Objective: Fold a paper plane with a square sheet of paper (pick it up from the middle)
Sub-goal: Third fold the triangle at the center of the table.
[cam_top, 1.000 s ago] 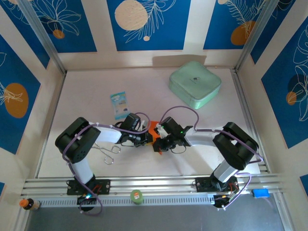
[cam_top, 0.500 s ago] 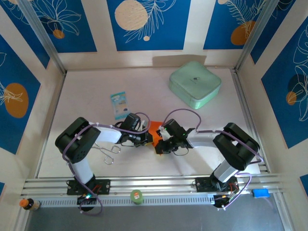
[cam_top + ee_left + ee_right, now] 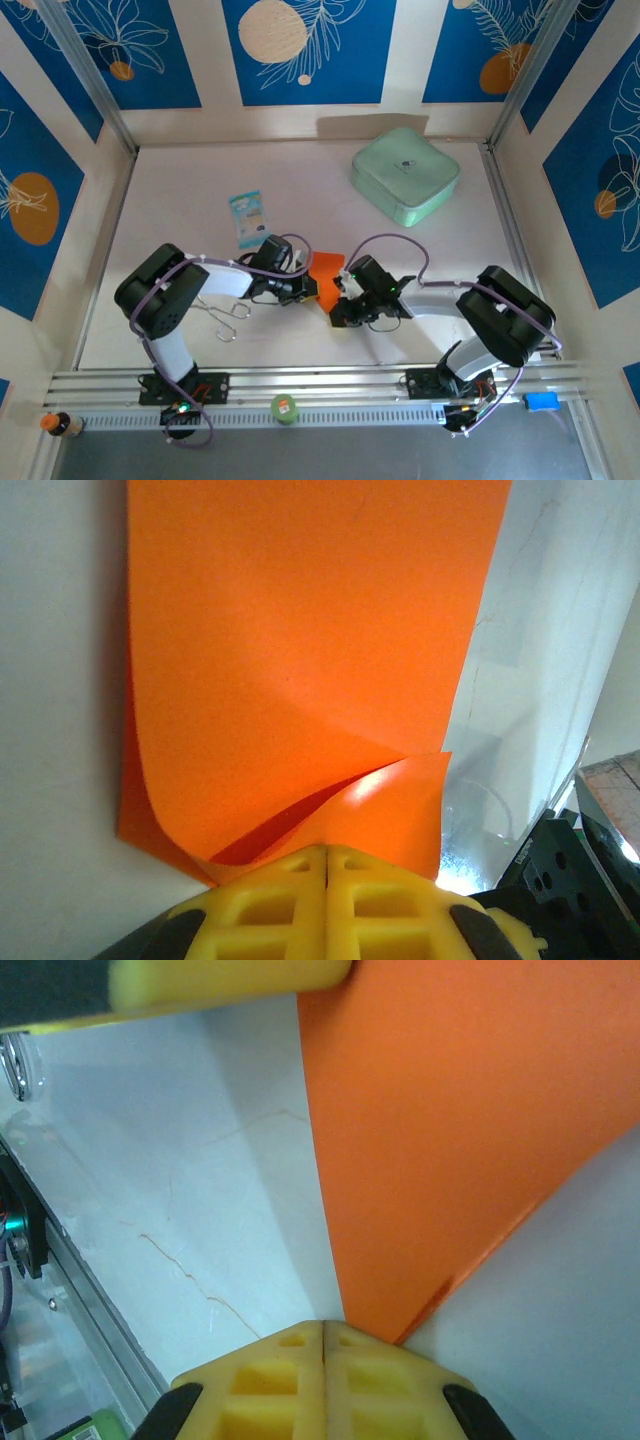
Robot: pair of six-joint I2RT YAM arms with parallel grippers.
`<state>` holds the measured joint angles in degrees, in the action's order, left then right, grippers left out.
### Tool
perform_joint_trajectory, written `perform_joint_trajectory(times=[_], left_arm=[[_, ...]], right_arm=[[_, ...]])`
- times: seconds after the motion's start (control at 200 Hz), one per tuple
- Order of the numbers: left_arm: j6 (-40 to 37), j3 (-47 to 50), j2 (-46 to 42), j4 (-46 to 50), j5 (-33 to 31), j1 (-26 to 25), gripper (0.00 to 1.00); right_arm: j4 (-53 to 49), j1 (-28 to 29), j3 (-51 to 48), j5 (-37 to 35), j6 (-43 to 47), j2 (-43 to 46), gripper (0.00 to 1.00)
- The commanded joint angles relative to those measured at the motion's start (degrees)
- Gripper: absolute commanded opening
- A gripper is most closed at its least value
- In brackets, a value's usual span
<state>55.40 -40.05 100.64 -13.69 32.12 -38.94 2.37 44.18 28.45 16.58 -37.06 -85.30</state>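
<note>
In the left wrist view the left gripper has its yellow jaws pressed together, pinching the near edge of the square sheet of paper. The bright orange paper curls over on itself at 7 o'clock and spreads away toward 12.

The right gripper is likewise closed tight, with a corner of the folded sheet caught at its tips. The paper fans out toward 1 o'clock.

From above, the left gripper and right gripper meet tip to tip at mid-table, and the sheet rises at 12 o'clock from them. A blue-and-white packet lies at 10 o'clock. A mint-green box sits well apart at 1 o'clock on the table.
</note>
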Motion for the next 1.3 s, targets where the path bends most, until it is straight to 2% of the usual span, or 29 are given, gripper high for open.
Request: perform_joint_trajectory(times=[0.0, 0.14, 0.225, 0.46, 0.615, 0.885, 1.14, 1.23, 1.295], left_arm=[[-0.5, -0.2, 1.4, 2.8, -3.1, -0.4, 0.00], [-0.6, 0.1, 0.7, 2.9, -3.3, -0.4, 0.00], [-0.6, 0.2, 0.3, 3.1, -3.6, -0.4, 0.00], [-0.5, 0.2, 0.4, 2.8, -3.5, -0.4, 0.00], [-0.6, 0.1, 0.4, 2.7, -3.4, -0.4, 0.00], [-0.6, 0.1, -0.1, 2.6, -3.4, -0.4, 0.00], [-1.4, -1.2, -2.3, 1.3, -2.4, -0.4, 0.00], [-2.1, -1.2, -4.9, 1.5, -2.7, -0.5, 0.07], [-2.4, -1.0, -6.5, 2.0, -3.0, -0.7, 0.08]], right_arm=[[-2.4, 0.2, -1.8, 1.2, -1.6, 1.8, 0.02], [-5.3, -0.2, 0.5, 3.3, -2.2, 7.6, 0.02], [-5.8, -1.5, 2.7, 5.5, -1.8, 8.1, 0.02], [-7.4, -2.3, 10.6, 3.3, 0.8, -1.4, 0.02], [-6.6, -2.2, 12.4, 3.1, 0.6, -5.7, 0.02], [-8.0, -2.7, 7.8, 1.0, 0.2, -7.9, 0.02], [-5.8, -3.4, 4.7, 3.2, -0.4, -7.0, 0.01], [-5.9, -4.0, 4.9, 4.1, 0.3, -7.3, 0.00], [-5.9, -4.5, 5.1, 4.7, 0.9, -7.6, 0.00]])
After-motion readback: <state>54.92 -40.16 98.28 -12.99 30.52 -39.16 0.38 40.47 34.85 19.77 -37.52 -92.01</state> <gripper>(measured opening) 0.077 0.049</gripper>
